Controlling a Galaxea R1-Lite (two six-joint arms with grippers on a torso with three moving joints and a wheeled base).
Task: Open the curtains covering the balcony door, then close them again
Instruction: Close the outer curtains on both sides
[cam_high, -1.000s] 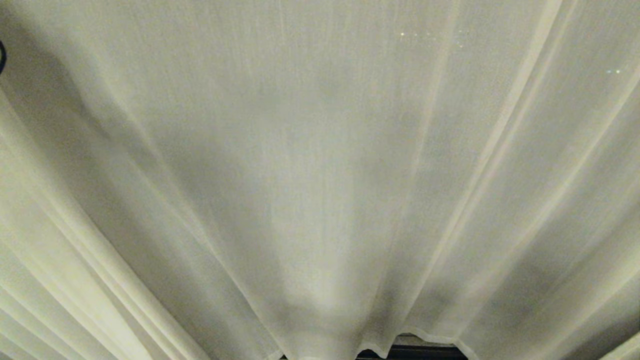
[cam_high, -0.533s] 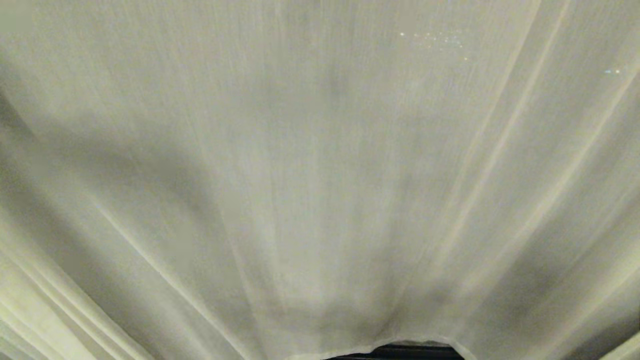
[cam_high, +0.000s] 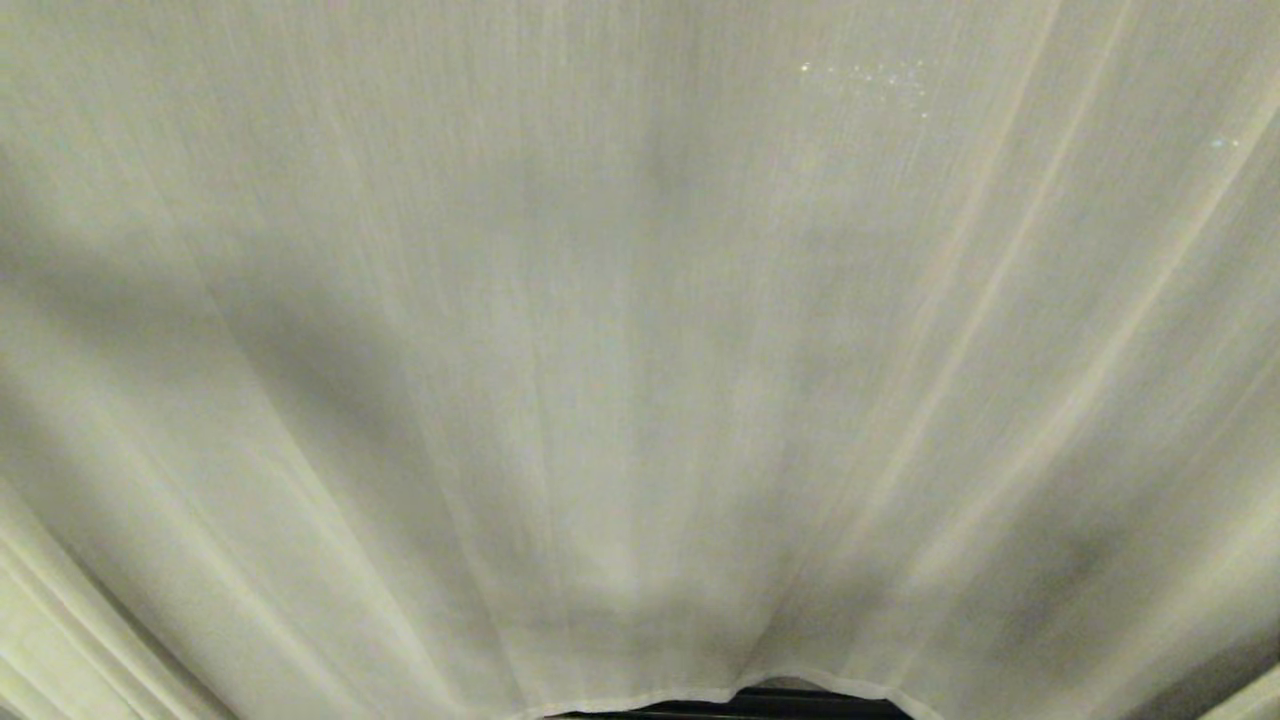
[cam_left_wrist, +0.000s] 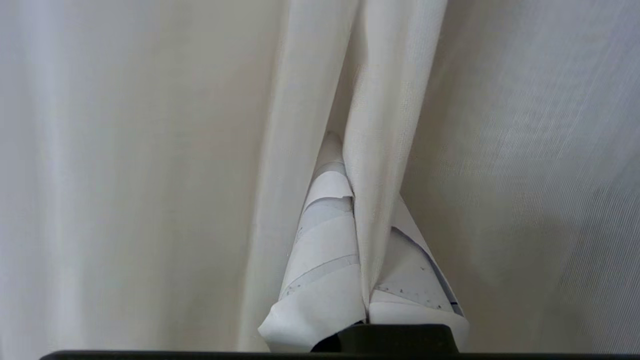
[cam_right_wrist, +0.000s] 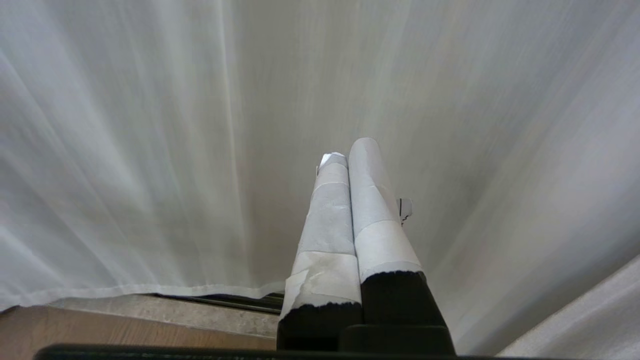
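Sheer off-white curtains, thin woven cloth with fine vertical ribbing and soft shallow pleats, spread across the whole head view and fanning outward from the lower middle. Hemmed lower edge lifted in a shallow arch at the bottom centre, exposing a dark strip of the balcony door frame beneath. Faint specks of light visible through the weave at upper right. Neither arm visible in the head view. In the left wrist view: left gripper, fingers wrapped in white tape, pressed together and clamped on a narrow vertical fold of the sheer fabric; fold running between the two fingers and rising straight beyond their tips, remaining cloth hanging in broad smooth pleats to either side. In the right wrist view: right gripper, fingers tapered and taped white over black bases, closed flush against each other with nothing between them, tips close in front of the curtain, contact not determinable. Below the hem in that view: grey stone sill, dark door track, brown wooden floor.
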